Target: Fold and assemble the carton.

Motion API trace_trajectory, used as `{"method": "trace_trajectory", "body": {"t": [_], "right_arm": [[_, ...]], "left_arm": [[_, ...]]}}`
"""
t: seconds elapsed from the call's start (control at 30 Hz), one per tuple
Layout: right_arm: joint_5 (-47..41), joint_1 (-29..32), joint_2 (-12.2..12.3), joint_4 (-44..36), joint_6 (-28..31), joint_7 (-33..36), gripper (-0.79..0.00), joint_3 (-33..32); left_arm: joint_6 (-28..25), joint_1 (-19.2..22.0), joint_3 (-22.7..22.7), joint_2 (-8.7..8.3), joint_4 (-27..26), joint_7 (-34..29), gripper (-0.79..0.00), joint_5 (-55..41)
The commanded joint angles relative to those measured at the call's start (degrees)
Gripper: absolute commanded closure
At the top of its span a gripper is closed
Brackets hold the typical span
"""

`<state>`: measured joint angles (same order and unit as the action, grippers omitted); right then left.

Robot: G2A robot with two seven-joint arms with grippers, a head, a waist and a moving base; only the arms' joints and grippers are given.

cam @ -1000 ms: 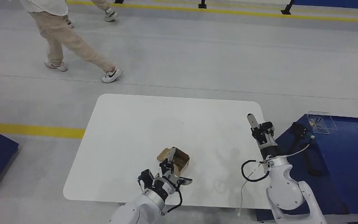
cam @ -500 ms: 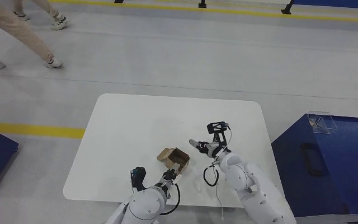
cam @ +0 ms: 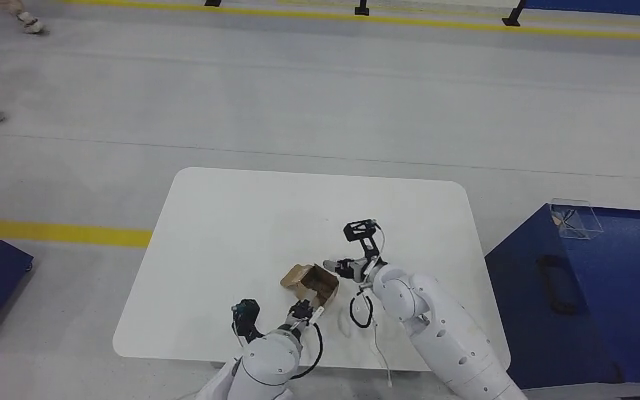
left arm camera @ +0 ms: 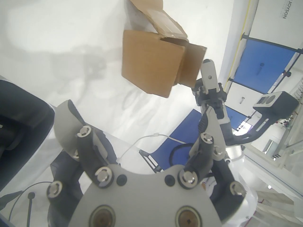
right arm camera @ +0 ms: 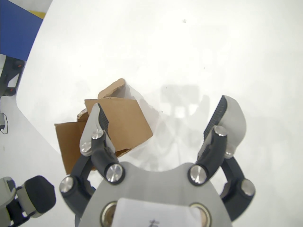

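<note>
**Step in hand, as we judge it:** the approach, before any fold. Neither hand holds the carton (cam: 310, 283). It lies on the white tabletop (cam: 250, 220), toward the robot's edge and between the two arms. The body is roughly squared up, but the flaps are loose. One flap lies out flat on the far side, another stands off the side facing the right arm, and the end between them is open.

**Right hand** (right arm camera: 161, 102): released, fingers spread wide, nothing between them. In its wrist view the carton sits off to one finger's side, not in the gap. That finger crosses the carton's face in the picture, and we cannot tell whether it touches. In the left wrist view one right fingertip (left arm camera: 208, 72) stands just beside the edge of the loose side flap. We cannot say whether it touches or is just short.

**Left hand** (left arm camera: 137, 124): also released, fingers splayed, empty. The carton lies ahead of it and apart, with bare tabletop between. A closed side wall faces this hand.

**Next move, our estimate:** one hand has to steady the body so it does not slide on the smooth tabletop. The other then presses the side flap inward across the open end. The right fingertip looks best placed for the push, and the left hand would first need to close in on the wall.

**Risk:** thin card, unbraced, may skid or fall out of square.
</note>
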<state>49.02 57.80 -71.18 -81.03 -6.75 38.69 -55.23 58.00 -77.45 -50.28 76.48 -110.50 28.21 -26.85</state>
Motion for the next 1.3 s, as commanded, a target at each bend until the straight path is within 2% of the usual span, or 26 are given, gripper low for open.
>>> {"method": "trace_trajectory", "body": {"t": [0.0,0.3,0.53,0.77,1.03,1.27], "right_arm": [[0.75,-0.44,-0.11,0.23,0.95,1.61,-0.785,0.68],[-0.87,-0.74,-0.47,0.38,-0.76,1.92,-0.785,0.44],[1.11,0.48,-0.48,0.45,0.99,0.95,-0.785,1.04],[4.56,0.80,-0.84,0.01,-0.24,0.94,-0.785,2.29],[5.68,0.89,-1.13,-0.48,-0.75,0.98,-0.785,1.98],[8.11,0.77,-1.27,-0.96,-0.60,1.52,-0.785,1.95]], "left_arm": [[0.00,0.60,0.67,-0.46,1.57,0.85,-0.785,-1.18],[0.00,8.17,5.34,-1.64,9.33,4.27,-0.785,-9.86],[0.00,12.28,7.78,-2.59,11.48,10.98,-0.785,-19.76],[0.00,18.14,12.39,-3.29,14.57,17.86,-0.785,-30.63],[0.00,24.42,16.79,-3.42,20.44,18.08,-0.785,-38.46],[0.00,26.57,16.96,-3.89,21.00,18.08,-0.785,-41.25]]}}
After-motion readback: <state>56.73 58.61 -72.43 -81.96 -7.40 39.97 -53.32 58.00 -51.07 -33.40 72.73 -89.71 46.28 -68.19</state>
